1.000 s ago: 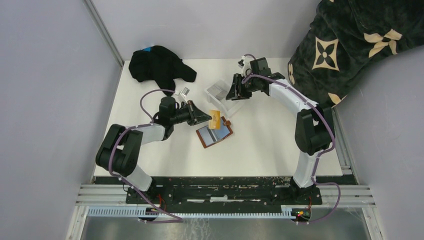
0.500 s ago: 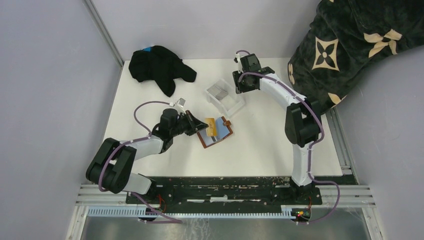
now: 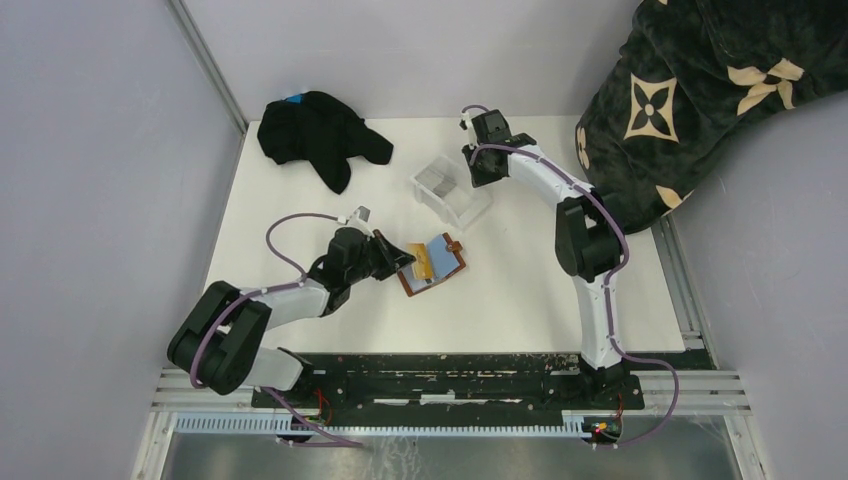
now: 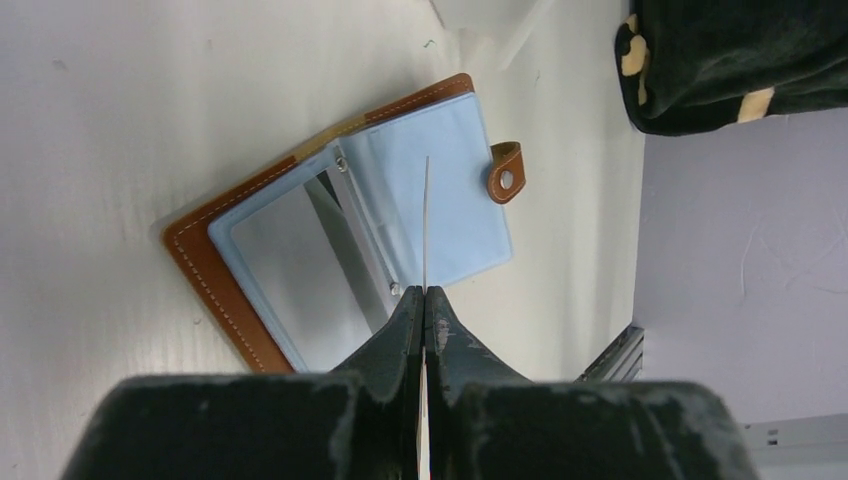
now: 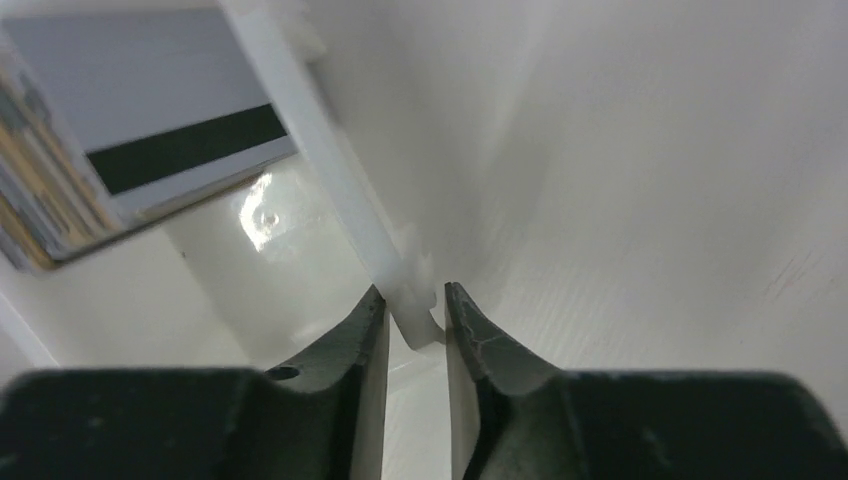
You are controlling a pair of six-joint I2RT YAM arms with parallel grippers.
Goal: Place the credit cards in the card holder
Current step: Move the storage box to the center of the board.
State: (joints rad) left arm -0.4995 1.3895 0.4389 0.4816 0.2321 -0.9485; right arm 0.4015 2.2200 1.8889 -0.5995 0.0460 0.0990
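White table [image 3: 520,290], grey walls [image 3: 100,200], black patterned blanket [image 3: 700,90] draped right.

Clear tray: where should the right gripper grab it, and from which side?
Grip the upright side wall at its rim, from above, one finger inside and one outside. The clear tray is open-topped with thin vertical walls, and its card stack sits away from that wall. The right gripper already straddles the wall there.

Brown card holder [image 4: 215,270] with light blue lining, black floral-patterned blanket [image 3: 700,80], white table [image 3: 530,290]
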